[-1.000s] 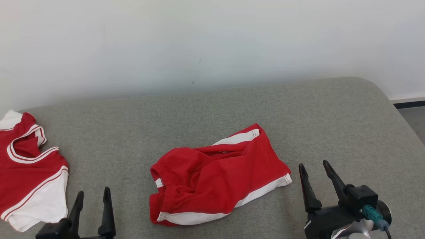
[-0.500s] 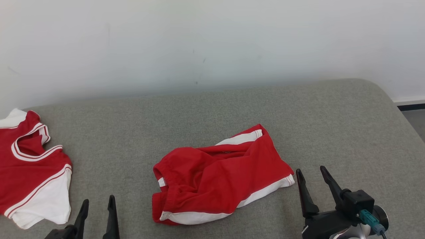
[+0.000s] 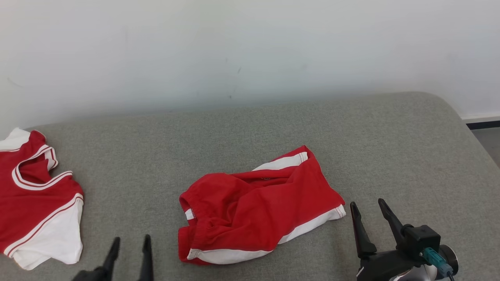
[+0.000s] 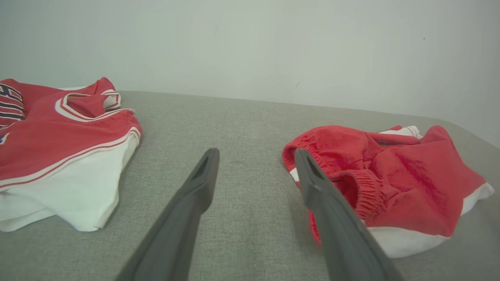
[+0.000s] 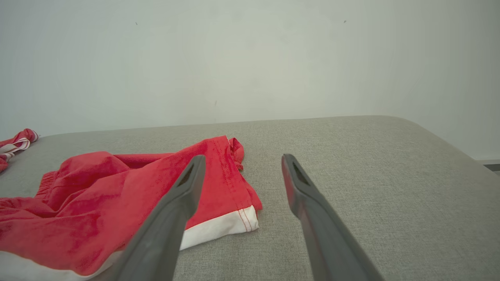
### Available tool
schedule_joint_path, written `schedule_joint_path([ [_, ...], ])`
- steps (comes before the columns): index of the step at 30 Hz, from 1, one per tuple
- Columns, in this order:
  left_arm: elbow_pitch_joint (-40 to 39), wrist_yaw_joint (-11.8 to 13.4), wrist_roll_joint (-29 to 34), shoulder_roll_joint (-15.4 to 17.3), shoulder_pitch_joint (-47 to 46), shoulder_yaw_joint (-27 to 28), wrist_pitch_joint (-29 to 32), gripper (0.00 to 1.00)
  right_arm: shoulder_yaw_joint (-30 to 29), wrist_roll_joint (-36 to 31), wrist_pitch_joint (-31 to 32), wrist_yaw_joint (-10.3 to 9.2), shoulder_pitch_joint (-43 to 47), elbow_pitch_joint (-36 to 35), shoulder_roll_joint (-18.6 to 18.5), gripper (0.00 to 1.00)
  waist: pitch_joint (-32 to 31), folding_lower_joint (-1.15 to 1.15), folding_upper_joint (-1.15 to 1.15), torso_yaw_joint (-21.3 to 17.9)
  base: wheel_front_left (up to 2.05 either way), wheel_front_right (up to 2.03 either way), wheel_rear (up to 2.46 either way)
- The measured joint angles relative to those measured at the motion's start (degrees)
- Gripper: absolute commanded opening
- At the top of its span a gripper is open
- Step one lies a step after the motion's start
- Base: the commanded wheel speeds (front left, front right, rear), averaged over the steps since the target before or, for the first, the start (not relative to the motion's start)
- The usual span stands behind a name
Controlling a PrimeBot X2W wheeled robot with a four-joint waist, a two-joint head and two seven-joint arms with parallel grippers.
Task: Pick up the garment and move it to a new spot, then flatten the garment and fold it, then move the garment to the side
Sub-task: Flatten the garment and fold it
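The garment, a pair of red shorts with white trim, lies crumpled in the middle of the grey padded surface. My left gripper stands open at the lower left, a short way left of the waistband, holding nothing. In the left wrist view the left gripper has its right finger in line with the edge of the shorts. My right gripper is open and empty just right of the white hem. In the right wrist view the right gripper has its left finger overlapping the shorts.
A red and white jersey lies at the far left of the surface, also seen as the jersey in the left wrist view. A pale wall rises behind. The surface rounds off at its right edge.
My left gripper has slid right, closer to the shorts. The right gripper has sunk slightly in the head view. The shorts and jersey lie as before; the camera shifted a little.
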Motion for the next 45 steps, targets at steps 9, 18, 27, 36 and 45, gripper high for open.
schedule_joint_path([
  [9,5.5,-1.6,0.4,0.6,0.4,-8.3,0.0,1.00,-0.1,0.0,2.4,0.00,-0.9,4.7,-0.8,1.00,0.8,0.00,0.00,0.2,0.00,0.00,0.00],
  [18,10.8,-1.9,-0.5,3.1,-3.6,-16.3,0.0,1.00,1.6,0.6,2.7,0.00,-4.0,9.8,-1.0,1.00,2.3,0.00,0.01,-0.1,0.00,0.00,0.00],
  [27,12.0,-2.0,-2.5,5.3,-7.6,-20.4,0.0,1.00,3.8,1.4,4.0,0.00,-9.6,16.9,-2.0,1.00,4.6,0.00,0.00,-0.3,0.00,0.00,0.00],
  [36,11.7,-2.0,-3.2,6.1,-9.3,-24.1,0.0,1.00,7.3,2.6,5.0,0.00,-16.4,26.1,-2.7,1.00,6.2,0.01,0.01,1.2,0.00,0.00,0.00],
  [45,10.1,-2.0,-4.1,7.0,-10.2,-27.3,0.0,1.00,11.2,5.7,5.0,0.00,-19.3,32.2,-3.2,1.00,7.0,0.01,0.01,2.7,0.00,0.00,0.00],
])
